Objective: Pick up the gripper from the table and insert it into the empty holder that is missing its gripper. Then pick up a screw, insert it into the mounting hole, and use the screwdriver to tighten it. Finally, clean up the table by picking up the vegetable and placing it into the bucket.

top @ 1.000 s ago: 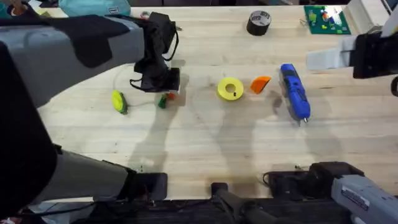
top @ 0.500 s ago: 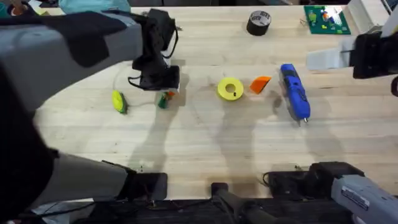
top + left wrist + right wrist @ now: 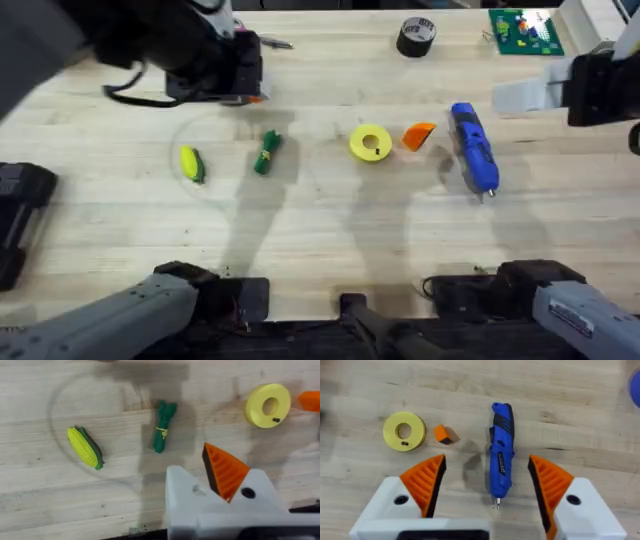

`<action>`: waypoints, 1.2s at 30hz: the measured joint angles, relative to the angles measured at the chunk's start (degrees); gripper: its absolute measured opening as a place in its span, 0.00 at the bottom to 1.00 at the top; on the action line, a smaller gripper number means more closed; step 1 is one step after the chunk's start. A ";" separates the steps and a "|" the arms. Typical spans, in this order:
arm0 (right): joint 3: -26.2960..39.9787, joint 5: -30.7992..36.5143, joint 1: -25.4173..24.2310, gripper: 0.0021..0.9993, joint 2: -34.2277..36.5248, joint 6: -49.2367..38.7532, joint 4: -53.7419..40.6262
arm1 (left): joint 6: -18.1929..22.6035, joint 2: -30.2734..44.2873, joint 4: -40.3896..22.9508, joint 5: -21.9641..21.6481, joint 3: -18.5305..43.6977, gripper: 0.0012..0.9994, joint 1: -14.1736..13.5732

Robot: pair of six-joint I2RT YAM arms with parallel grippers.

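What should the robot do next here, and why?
Probably shift the open right hand from above the screwdriver to the orange gripper piece lying beside the yellow ring, since the left arm's white holder lacks one.

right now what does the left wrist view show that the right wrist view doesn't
Left wrist view alone: the green vegetable lying on the table, a yellow toy corn beside it, and the left end effector with one orange ribbed pad mounted and the other holder bare.

Right wrist view alone: the blue screwdriver lying between the fingers of the open right end effector, both orange pads in place.

Both share: the yellow flat ring, the loose orange gripper next to it, and the wooden tabletop.
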 joint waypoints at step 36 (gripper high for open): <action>0.00 0.00 0.00 1.00 0.00 0.00 0.00 | 0.43 -7.75 0.49 -0.02 0.18 0.99 0.00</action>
